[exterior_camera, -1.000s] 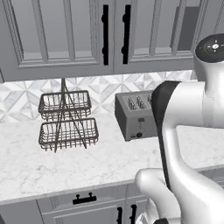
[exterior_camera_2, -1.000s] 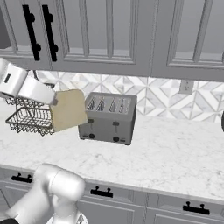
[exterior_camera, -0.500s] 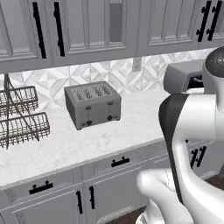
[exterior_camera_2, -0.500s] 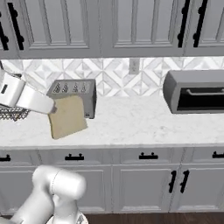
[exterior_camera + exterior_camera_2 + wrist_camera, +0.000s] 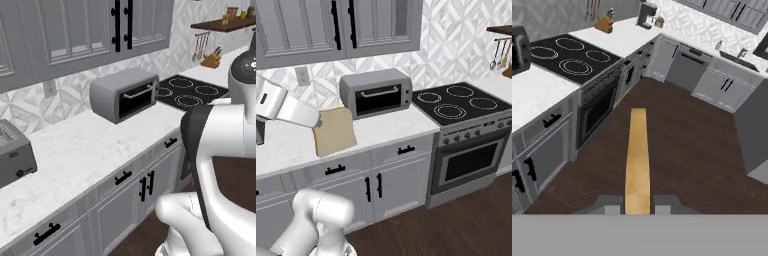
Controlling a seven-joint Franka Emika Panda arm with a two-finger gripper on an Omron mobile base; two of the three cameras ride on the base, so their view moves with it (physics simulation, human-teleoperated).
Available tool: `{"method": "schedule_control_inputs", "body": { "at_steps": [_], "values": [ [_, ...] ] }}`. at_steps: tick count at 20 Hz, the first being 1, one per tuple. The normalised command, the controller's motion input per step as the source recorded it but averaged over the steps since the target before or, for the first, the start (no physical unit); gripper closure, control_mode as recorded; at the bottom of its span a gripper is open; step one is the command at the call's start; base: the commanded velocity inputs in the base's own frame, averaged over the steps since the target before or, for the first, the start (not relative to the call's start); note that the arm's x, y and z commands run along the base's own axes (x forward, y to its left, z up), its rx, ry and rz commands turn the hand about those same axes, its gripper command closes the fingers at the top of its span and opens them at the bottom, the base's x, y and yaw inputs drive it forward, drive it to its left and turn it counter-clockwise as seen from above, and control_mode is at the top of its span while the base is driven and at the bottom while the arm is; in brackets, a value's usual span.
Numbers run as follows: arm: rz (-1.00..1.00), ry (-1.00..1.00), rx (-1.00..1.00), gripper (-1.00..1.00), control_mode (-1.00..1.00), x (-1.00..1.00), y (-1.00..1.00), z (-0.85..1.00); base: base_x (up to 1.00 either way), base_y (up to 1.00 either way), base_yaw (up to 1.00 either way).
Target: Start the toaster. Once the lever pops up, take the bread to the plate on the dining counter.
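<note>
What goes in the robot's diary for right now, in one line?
phase: carrying | end effector: shut on thin golden-tan bread slice | boxy dark-grey metal toaster: on marble worktop, left behind | white plate: not reached

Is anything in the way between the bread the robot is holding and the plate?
Can't say fully: the plate isn't in these pictures. The bread sits edge-on in the gripper, and ahead of it the hand view shows open wooden floor, with nothing standing on it.
</note>
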Motion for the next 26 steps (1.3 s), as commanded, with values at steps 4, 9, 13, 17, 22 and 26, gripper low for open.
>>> {"method": "schedule_control_inputs", "body": {
  "at_steps": [4,9,13,17,22,26],
  "values": [
    [0.00,0.00,0.00,1.00,1.00,0.00,0.00,0.00,0.15,-1.00,-0.36],
    [0.00,0.00,0.00,1.00,1.00,0.00,0.00,0.00,0.48,-1.00,-0.20],
    [0.00,0.00,0.00,1.00,1.00,0.00,0.00,0.00,0.90,-1.00,-0.06],
    [0.00,0.00,0.00,1.00,1.00,0.00,0.00,0.00,0.73,-1.00,-0.18],
    [0.00,0.00,0.00,1.00,1.00,0.00,0.00,0.00,0.20,-1.00,-0.47],
    [0.00,0.00,0.00,1.00,1.00,0.00,0.00,0.00,0.15,-1.00,-0.52]
  ]
}}
